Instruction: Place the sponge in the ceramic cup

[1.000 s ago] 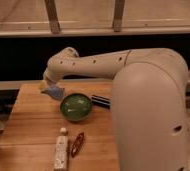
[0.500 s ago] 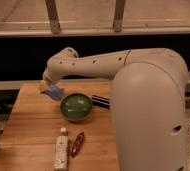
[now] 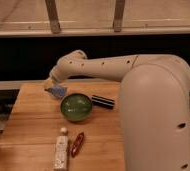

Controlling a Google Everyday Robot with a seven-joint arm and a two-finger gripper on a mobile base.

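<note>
The tool (image 3: 54, 84) stayed at the sponge (image 3: 57, 91), far-left counter (image 3: 33, 125); both had shifted slightly right; its grip could not be told; cup unseen.

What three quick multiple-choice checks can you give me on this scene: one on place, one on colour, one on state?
1. Where is the claw? A: at the table's far left, by the blue sponge. B: at its near edge. C: off its right side.
2. What colour is the bowl? A: red. B: white. C: green.
3. How does the bowl sit? A: overturned. B: open side up, sponge not in it. C: stacked on the sponge.
Answers: 1 A, the claw ends beside the sponge near the far-left corner. 2 C, its rim and inside read green. 3 B, its hollow faces up and the sponge is outside it.
</note>
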